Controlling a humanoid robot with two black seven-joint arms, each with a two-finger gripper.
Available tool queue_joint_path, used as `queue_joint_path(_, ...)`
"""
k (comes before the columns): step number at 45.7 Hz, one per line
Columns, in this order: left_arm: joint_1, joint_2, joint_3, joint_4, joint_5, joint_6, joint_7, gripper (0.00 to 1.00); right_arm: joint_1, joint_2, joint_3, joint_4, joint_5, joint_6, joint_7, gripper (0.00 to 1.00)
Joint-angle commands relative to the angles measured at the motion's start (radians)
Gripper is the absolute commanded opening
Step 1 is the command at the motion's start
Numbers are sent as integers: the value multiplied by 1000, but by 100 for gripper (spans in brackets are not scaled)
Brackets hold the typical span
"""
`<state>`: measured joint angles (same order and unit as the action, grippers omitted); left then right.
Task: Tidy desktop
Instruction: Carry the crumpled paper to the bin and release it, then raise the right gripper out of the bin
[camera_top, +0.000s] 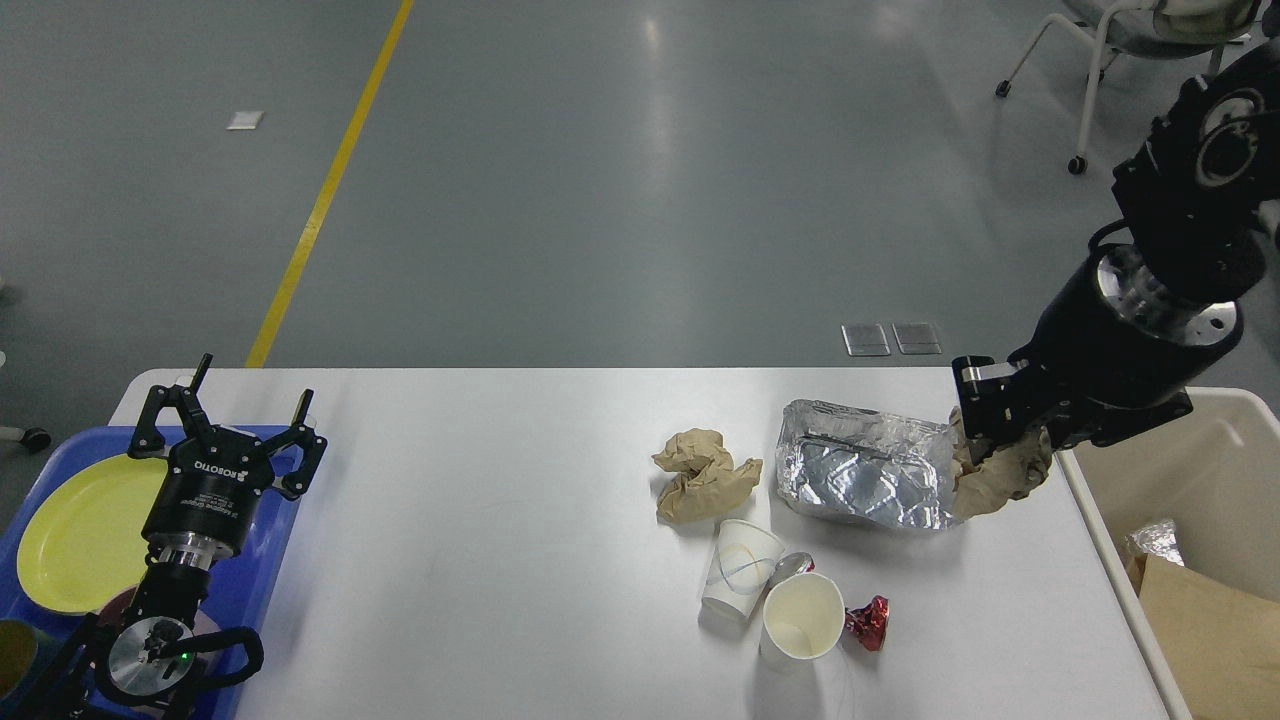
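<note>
Desktop (500, 520) clearing: my right gripper (995, 455), closed on crumpled brown paper (1000, 478), must carry it over the beige bin (1150, 470); left gripper (228, 420) spread, empty.

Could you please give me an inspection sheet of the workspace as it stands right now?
Surface: white desktop, mostly bare on its left half.
Job's things: crumpled brown paper, foil tray, two paper cups, red wrapper.
Clutter: yellow plate on blue tray; beige bin holding scraps.
Grippers: left gripper open, empty; right gripper shut on brown paper wad.
Cables: nothing seen loose.
Surroundings: grey floor, yellow line, chair.
</note>
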<state>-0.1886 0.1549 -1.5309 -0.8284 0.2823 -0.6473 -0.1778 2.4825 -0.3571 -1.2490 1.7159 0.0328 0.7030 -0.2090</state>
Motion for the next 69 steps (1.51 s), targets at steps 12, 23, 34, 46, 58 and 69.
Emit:
queue_joint_path(12, 1, 0, 0, 0, 0, 0, -2, 96, -181, -163, -197, -179, -2, -201, -10, 0)
queue_joint_path(23, 1, 0, 0, 0, 0, 0, -2, 96, -574, -362, -149, -577, -7, -246, -10, 0)
queue_joint_path(34, 1, 0, 0, 0, 0, 0, -2, 96, -1135, -419, 218, -998, -8, -327, -9, 0)
queue_joint_path(46, 1, 0, 0, 0, 0, 0, -2, 96, -1746, -143, 523, -1513, -7, -606, -4, 0)
queue_joint_path(58, 1, 0, 0, 0, 0, 0, -2, 96, -1919, 7, 508, -1599, -7, -823, -7, 0)
queue_joint_path(69, 1, 0, 0, 0, 0, 0, -2, 96, -1939, 6, 519, -1599, 6, -838, -7, 0)
